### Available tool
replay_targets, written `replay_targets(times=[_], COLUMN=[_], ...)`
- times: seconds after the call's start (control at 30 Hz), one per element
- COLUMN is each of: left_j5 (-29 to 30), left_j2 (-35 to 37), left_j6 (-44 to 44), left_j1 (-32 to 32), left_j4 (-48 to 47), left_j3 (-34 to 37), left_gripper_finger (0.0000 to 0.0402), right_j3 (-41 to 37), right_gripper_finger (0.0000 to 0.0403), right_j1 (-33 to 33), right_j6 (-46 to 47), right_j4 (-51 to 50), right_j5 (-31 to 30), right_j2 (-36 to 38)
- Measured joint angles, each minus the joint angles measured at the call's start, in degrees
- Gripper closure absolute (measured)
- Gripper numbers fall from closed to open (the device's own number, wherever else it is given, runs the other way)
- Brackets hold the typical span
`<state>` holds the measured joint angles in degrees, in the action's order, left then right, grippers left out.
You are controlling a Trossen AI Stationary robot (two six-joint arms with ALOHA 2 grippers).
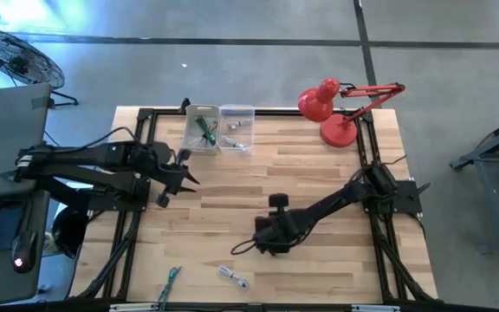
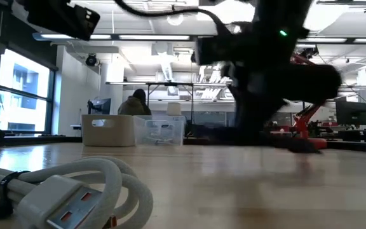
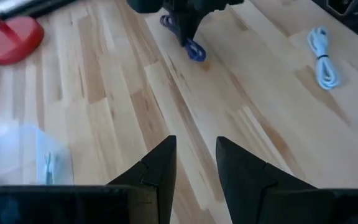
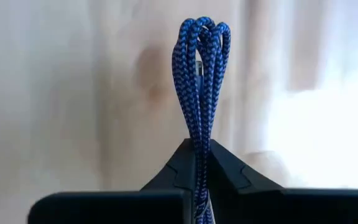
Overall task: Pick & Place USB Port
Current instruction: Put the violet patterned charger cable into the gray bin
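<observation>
Right gripper pinches a bundled blue cable at mid-table.
Bare wooden table lies open around it; left gripper hovers near the left edge, fingers slightly parted, empty. Two bins sit at the far edge, a white cable near the front edge.

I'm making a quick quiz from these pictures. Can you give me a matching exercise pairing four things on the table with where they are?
Things:
1. blue cable
2. white cable
3. red lamp
4. clear bin

Places:
A. far right corner of the table
B. loose near the front edge
C. far edge, beside a second bin
D. pinched in the right gripper

Pairs: 1-D, 2-B, 3-A, 4-C
</observation>
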<state>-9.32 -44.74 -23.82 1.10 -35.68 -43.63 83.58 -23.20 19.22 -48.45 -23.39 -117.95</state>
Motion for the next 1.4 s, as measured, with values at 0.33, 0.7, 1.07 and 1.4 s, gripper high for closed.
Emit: replay_targets(times=[0.33, 0.7, 1.07, 1.4], left_j5=[-4.0, -6.1, 0.2, 1.5], left_j2=[0.0, 0.0, 0.0, -0.5], left_j6=[-2.9, -5.7, -7.5, -1.2], left_j1=[0.0, 0.0, 0.0, 0.0], left_j4=[29.1, 38.3, 38.7, 38.9], left_j3=[10.2, 12.9, 12.9, 12.9], left_gripper_finger=[0.0291, 0.0291, 0.0225, 0.0145], right_j3=[10.5, 15.4, 15.8, 15.8], right_gripper_finger=[0.0393, 0.0390, 0.0389, 0.0392], right_j1=[-1.9, -4.0, -4.0, -3.4], right_j6=[-3.9, -7.7, -9.4, -17.3], right_j4=[-5.3, -5.2, -4.4, 0.0], right_j5=[-11.2, -18.5, -21.2, -28.7], right_j2=[0.1, 0.2, 0.2, 0.4])
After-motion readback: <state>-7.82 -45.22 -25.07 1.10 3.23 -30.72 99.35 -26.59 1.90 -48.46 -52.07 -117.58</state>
